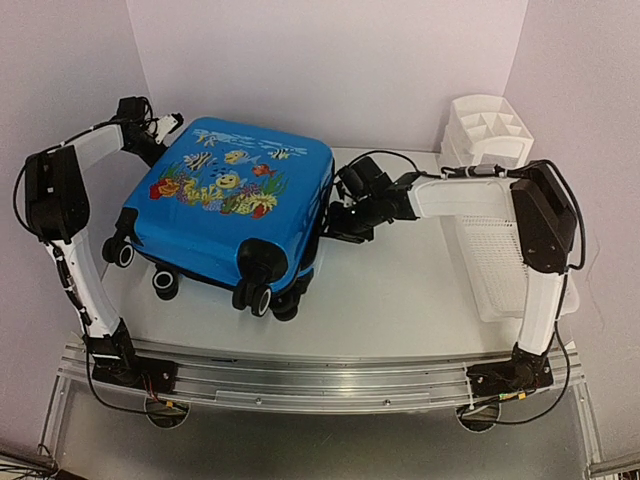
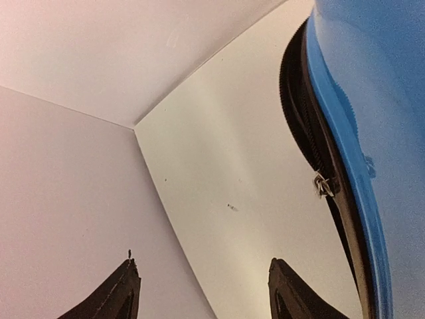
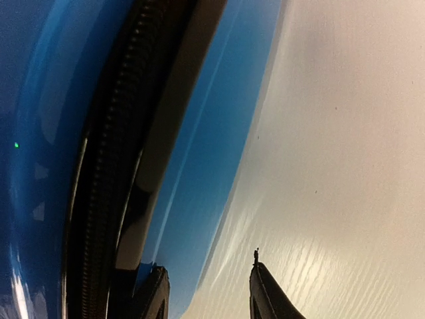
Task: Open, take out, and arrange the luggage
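The luggage (image 1: 230, 205) lies print-up on the desk (image 1: 400, 290), wheels (image 1: 258, 298) nearest; the right gripper (image 3: 207, 264), narrowly parted and empty, sits beside its right zip band (image 3: 106, 166), and the left gripper (image 2: 202, 260), wide and empty, is at its far-left corner.

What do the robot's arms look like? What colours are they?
The left arm and right arm match: smooth white tubes joined by chunky black blocks. Thin black cables loop beside them, and black bases sit on a silver rail. The left gripper and right gripper each end in two dark, pointed fingers.
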You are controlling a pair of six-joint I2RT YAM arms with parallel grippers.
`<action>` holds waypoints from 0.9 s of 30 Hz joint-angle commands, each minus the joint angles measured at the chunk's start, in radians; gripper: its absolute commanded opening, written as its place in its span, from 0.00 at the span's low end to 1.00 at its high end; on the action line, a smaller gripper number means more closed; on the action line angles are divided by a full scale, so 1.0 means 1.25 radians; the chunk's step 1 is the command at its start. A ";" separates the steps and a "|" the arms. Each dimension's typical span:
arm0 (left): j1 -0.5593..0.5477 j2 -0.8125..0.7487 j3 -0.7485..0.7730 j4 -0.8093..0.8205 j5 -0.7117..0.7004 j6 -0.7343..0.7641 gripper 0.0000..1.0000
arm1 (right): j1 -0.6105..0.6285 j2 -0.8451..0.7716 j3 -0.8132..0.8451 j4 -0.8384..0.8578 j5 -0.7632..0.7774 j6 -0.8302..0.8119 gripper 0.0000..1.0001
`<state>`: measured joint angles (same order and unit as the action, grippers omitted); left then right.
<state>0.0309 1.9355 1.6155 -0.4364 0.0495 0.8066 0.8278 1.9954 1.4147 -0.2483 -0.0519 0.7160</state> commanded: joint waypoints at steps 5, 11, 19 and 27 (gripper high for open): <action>-0.056 -0.050 0.151 -0.091 0.109 -0.126 0.79 | 0.019 -0.102 0.008 0.159 -0.096 0.033 0.40; -0.064 -0.180 0.225 -0.269 0.224 -0.013 0.88 | -0.016 -0.129 0.059 -0.017 -0.075 -0.052 0.57; -0.292 -0.449 0.087 -0.705 0.327 0.496 0.89 | -0.047 -0.146 0.059 -0.037 -0.104 -0.074 0.66; -0.674 -0.582 -0.085 -0.730 0.215 0.753 0.92 | -0.048 -0.120 0.063 -0.039 -0.111 -0.069 0.67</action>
<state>-0.6428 1.2232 1.5978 -1.2492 0.3777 1.4964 0.7727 1.8381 1.4719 -0.3006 -0.1816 0.6424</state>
